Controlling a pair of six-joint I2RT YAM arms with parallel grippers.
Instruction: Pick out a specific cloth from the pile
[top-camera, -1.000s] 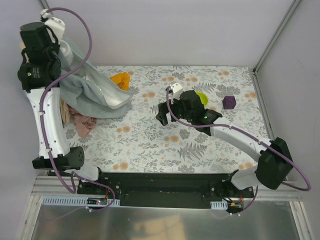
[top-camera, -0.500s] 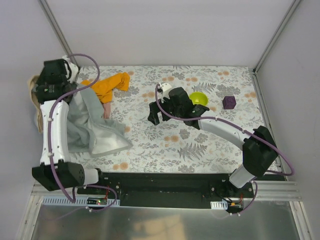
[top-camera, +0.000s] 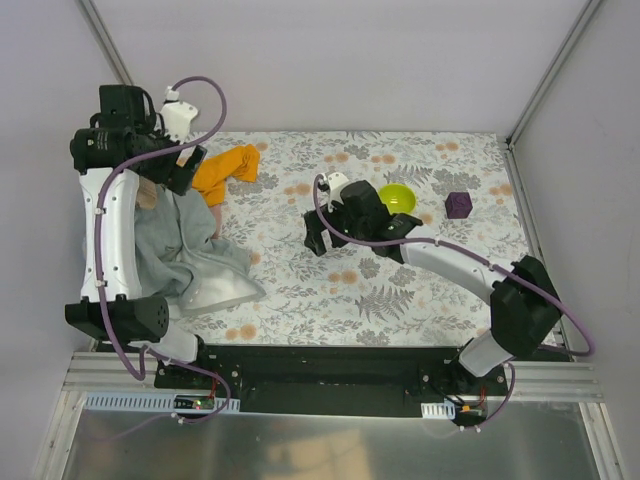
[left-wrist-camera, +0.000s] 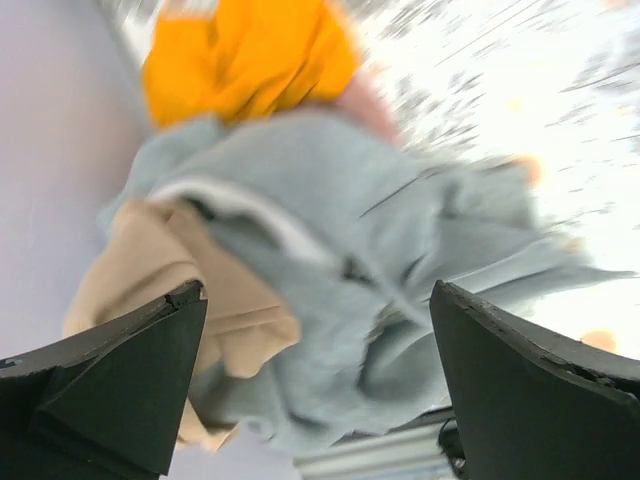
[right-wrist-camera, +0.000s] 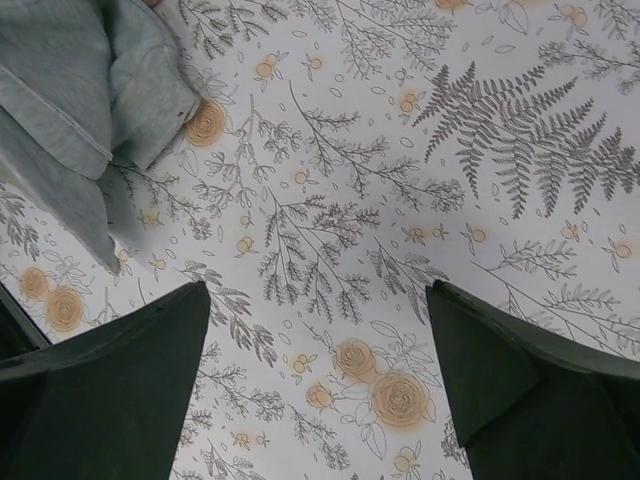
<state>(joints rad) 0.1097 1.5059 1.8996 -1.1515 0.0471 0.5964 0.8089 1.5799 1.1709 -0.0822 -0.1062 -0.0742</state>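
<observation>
- The left arm stands tall from its base, far left of the lime-green bowl (top-camera: 397, 198), elbow high and wrist bent over toward the bowl's side.
- The left gripper (left-wrist-camera: 315, 295) hangs over the pile (top-camera: 180, 250), its fingers spread wide with nothing between them.
- The right arm reaches out low and long from its base, forearm sloping up and left past the bowl's near side. The right gripper (right-wrist-camera: 318, 290) sits just left of the bowl over bare patterned table (top-camera: 400, 290), fingers wide apart and empty.
- A second ago the left arm held the light grey cloth (top-camera: 185, 265) hoisted high, farther left of the bowl than now. The cloth covered most of the orange cloth (top-camera: 225, 170).
- Now the grey cloth lies slumped on the table and the jaws have let go.
- The orange cloth is stretched out uncovered well left of the bowl and a little beyond it. Its left end touches the grey cloth.
- The right gripper hid part of the bowl a second ago; the bowl is now in full view.
- In the left wrist view a tan-beige cloth (left-wrist-camera: 130, 270) lies on top of the grey one. A dusty pink bit (left-wrist-camera: 365, 100) shows between grey and orange.
- The pile crowds the table's left edge and side wall, opposite the bowl.
- Open table lies between the orange cloth and the bowl, and on the bowl's near side.
- A purple cube (top-camera: 459, 205) sits just right of the bowl.
</observation>
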